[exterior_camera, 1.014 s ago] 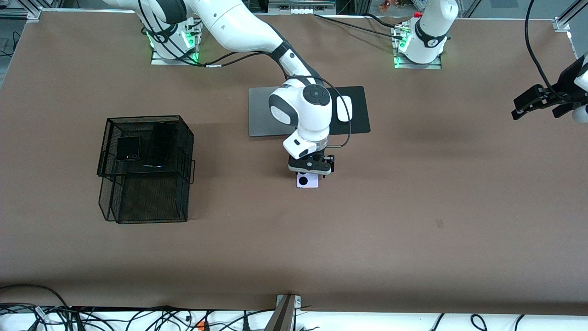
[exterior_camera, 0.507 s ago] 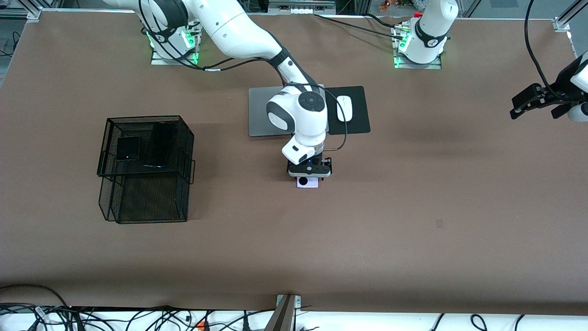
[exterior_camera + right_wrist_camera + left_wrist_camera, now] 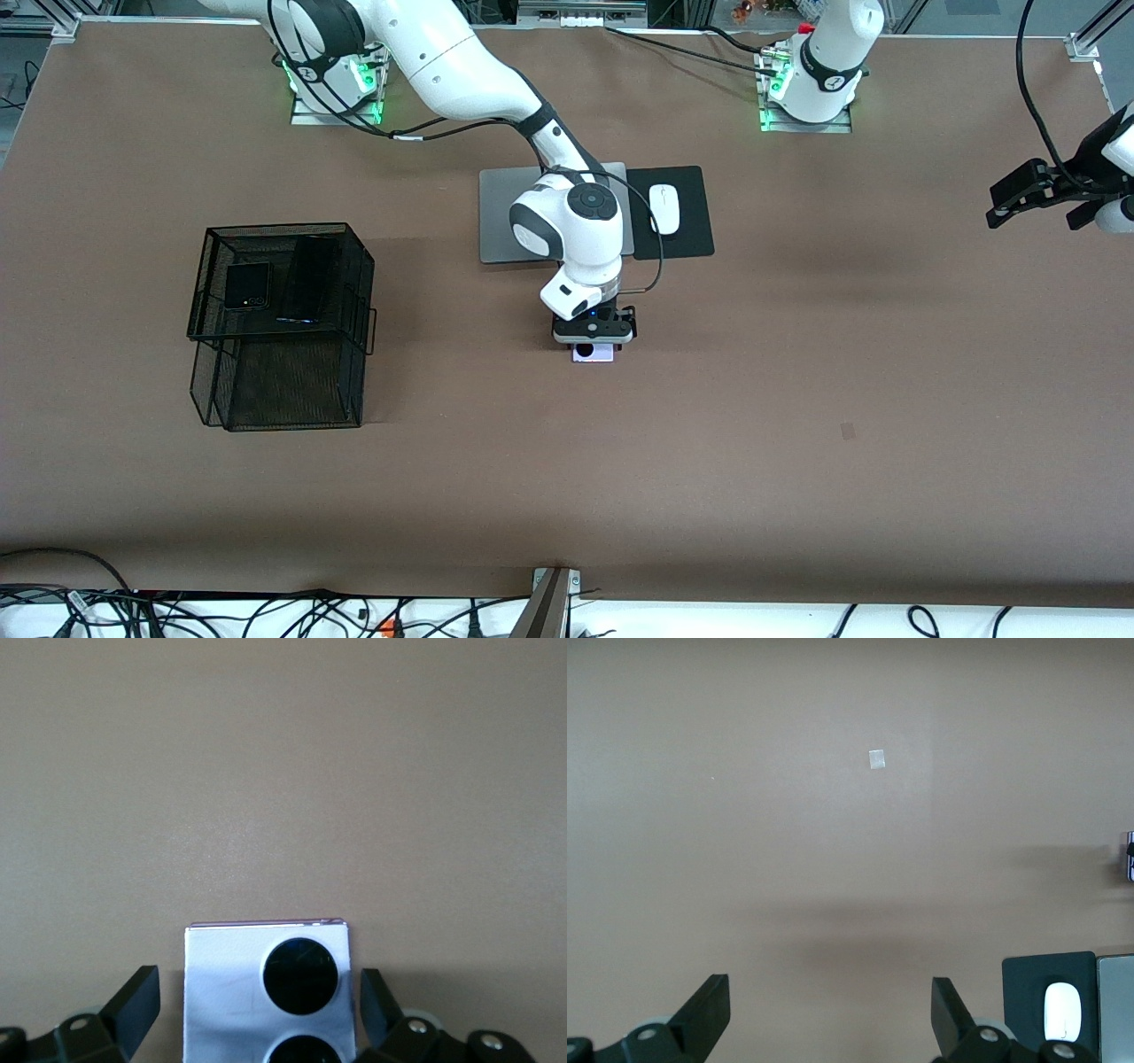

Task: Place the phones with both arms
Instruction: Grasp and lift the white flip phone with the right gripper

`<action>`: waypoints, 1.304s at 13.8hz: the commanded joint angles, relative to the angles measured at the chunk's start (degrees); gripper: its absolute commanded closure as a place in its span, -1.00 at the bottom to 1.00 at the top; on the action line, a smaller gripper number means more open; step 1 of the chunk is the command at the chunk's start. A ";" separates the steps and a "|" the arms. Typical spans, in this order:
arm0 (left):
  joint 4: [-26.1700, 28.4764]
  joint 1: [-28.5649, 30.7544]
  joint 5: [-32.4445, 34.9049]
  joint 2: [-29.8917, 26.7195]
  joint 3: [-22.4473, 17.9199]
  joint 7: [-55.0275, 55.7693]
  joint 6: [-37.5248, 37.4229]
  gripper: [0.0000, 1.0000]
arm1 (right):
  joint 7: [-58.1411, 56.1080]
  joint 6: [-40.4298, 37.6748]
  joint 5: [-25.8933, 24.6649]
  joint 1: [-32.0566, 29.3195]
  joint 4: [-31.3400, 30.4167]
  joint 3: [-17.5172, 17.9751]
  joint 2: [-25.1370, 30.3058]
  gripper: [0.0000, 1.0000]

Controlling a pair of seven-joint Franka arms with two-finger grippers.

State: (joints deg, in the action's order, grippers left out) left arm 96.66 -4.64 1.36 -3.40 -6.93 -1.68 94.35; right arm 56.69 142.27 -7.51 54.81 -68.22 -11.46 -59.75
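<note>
The lilac-white phone point(image 3: 594, 354) lies flat on the brown table, nearer the front camera than the laptop. My right gripper point(image 3: 594, 339) is low over it and open, one finger on each side with small gaps; the right wrist view shows the phone point(image 3: 226, 992) and its two black lenses between the fingers point(image 3: 137, 992). The small folded black phone point(image 3: 246, 285) and the long black slab point(image 3: 310, 276) lie on the top tier of the black mesh basket point(image 3: 354, 266). My left gripper point(image 3: 1032, 195) waits open and empty over the table's left-arm end, and the left wrist view point(image 3: 830, 992) shows it over bare table.
A silver laptop point(image 3: 500, 230) lies beside a black mouse pad point(image 3: 695, 239) with a white mouse point(image 3: 664, 209), just farther from the front camera than the right gripper. The mouse also shows in the left wrist view point(image 3: 1063, 1012). A small pale mark point(image 3: 847, 431) is on the table.
My right gripper has come down closer over the lilac-white phone and now covers more of it. The left gripper has barely shifted.
</note>
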 commanded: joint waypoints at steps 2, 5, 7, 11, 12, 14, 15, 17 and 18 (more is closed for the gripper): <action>-0.42 0.25 -1.09 -0.29 -0.19 -1.83 -0.39 -1.00 | 0.53 0.91 -1.63 -0.58 0.01 0.83 -0.90 -1.00; -0.51 0.16 -1.00 -0.29 -0.10 -1.75 -0.39 -1.00 | 0.53 0.91 -1.37 -0.49 0.01 0.83 -1.16 -1.00; -0.51 0.16 -1.09 -0.29 -0.10 -1.75 -0.39 -1.00 | 0.44 0.82 -1.01 -0.49 0.01 0.83 -1.16 -1.00; -0.51 0.08 -1.09 -0.29 -0.10 -1.66 -0.39 -1.00 | -0.17 0.38 -0.66 -0.49 0.01 0.91 -0.99 -0.11; -0.51 0.07 -1.09 -0.29 -0.10 -1.66 -0.39 -1.00 | -0.17 0.38 -0.66 -0.49 0.01 0.91 -0.90 -0.11; -0.51 0.07 -1.18 -0.29 -0.10 -1.66 -0.39 -1.00 | -0.26 -1.28 -0.31 -0.49 0.28 0.91 -0.46 -0.11; -0.51 0.07 -1.18 -0.29 -0.10 -1.66 -0.39 -1.00 | -0.35 -2.86 0.65 -0.58 0.63 0.91 -0.20 -0.11; -0.51 0.07 -1.18 -0.29 -0.10 -1.66 -0.39 -1.00 | -0.87 -5.58 1.71 -0.75 0.72 1.00 1.90 -0.11; -0.51 0.07 -1.18 -0.37 -0.10 -1.66 -0.48 -1.00 | -1.14 -8.04 2.15 -1.36 0.63 1.44 3.48 -0.11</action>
State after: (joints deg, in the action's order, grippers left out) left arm 96.65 -4.66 1.36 -3.40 -6.91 -1.74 94.35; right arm 56.69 138.74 -6.68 54.67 -67.22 -11.29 -59.98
